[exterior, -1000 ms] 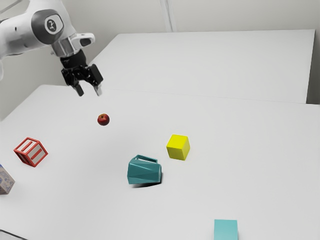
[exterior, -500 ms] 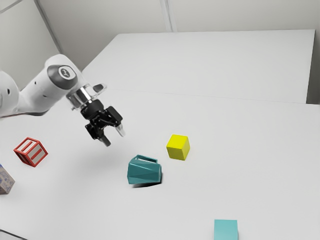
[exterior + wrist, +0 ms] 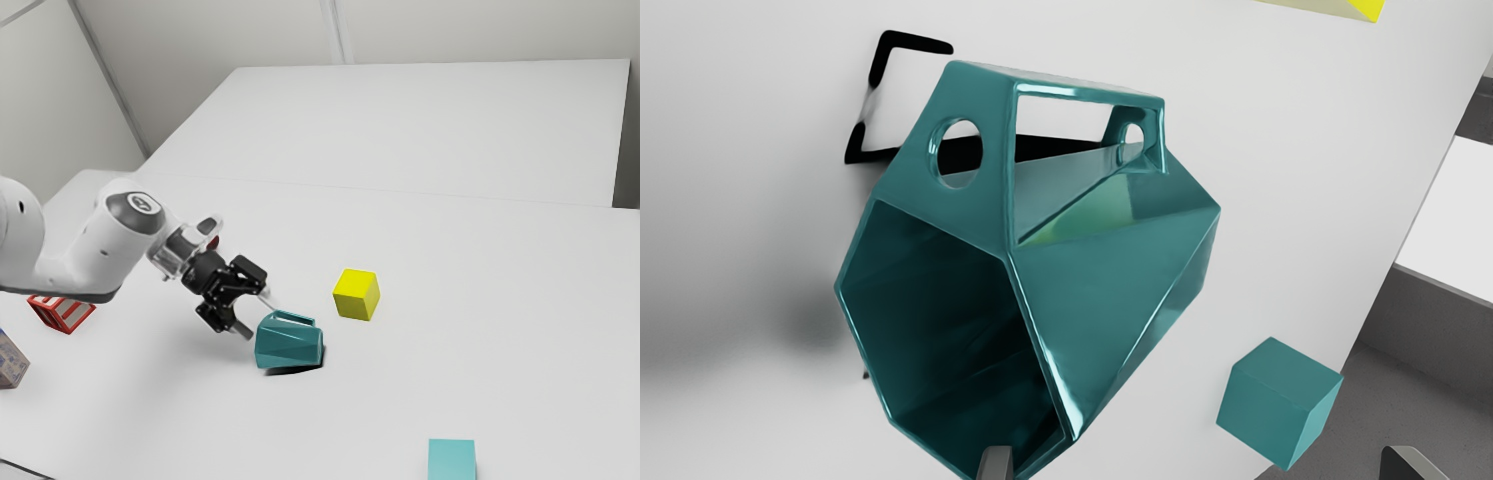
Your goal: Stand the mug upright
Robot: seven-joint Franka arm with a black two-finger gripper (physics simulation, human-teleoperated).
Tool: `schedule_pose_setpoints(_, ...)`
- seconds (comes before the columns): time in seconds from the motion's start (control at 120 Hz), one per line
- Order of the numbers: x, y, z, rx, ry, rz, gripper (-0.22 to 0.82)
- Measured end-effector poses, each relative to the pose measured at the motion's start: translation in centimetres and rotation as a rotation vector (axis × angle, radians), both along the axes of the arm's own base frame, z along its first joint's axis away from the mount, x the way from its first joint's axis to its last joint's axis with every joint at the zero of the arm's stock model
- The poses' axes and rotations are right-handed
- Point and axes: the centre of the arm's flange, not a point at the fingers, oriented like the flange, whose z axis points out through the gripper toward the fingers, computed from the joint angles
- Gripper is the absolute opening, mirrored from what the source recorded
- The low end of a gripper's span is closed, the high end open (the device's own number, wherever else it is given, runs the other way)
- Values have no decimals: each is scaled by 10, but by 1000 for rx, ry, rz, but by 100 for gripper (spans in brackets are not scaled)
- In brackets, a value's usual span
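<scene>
Mug [image 3: 290, 343] on its side on the surface [image 3: 480, 300], just beside the gripper [image 3: 260, 320], mouth facing it. Gripper released, fingers spread; one fingertip overlaps the rim in wrist view, contact unclear.

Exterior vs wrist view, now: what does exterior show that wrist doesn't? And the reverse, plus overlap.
Exterior view: apple, red-and-white cube, patterned box, white arm.
Wrist view: inside of the mug, round holes in its handle.
Both: mug on its side, yellow cube, teal cube, open tool.
</scene>
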Motion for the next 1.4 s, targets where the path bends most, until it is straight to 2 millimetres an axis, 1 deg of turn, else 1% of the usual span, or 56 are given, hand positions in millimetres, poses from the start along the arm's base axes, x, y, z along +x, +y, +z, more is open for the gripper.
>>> schedule_pose_setpoints(0.117,-2,0,-10,-3,0,29,60)
schedule_pose_setpoints(0.292,3,5,-19,4,-11,65,60)
schedule_pose_setpoints(0.4,6,-5,-23,0,-17,65,60)
schedule_pose_setpoints(0.467,7,-14,-24,-7,-20,62,58)
schedule_pose_setpoints(0.533,8,-19,-24,-11,-25,63,51)
schedule_pose_setpoints(0.658,10,-20,-23,-20,-35,80,29)
schedule_pose_setpoints(0.725,10,-25,-19,-23,-45,76,19)
schedule_pose_setpoints(0.792,11,-33,-16,-25,-51,66,12)
schedule_pose_setpoints(0.875,12,-40,-13,-28,-57,57,7)
schedule_pose_setpoints(0.983,13,-45,-11,-29,-57,57,-3)
schedule_pose_setpoints(1.067,14,-45,-10,-29,-57,61,-9)
schedule_pose_setpoints(1.167,16,-44,-8,-27,-59,65,-13)
schedule_pose_setpoints(1.4,18,-44,1,-20,-71,63,-17)
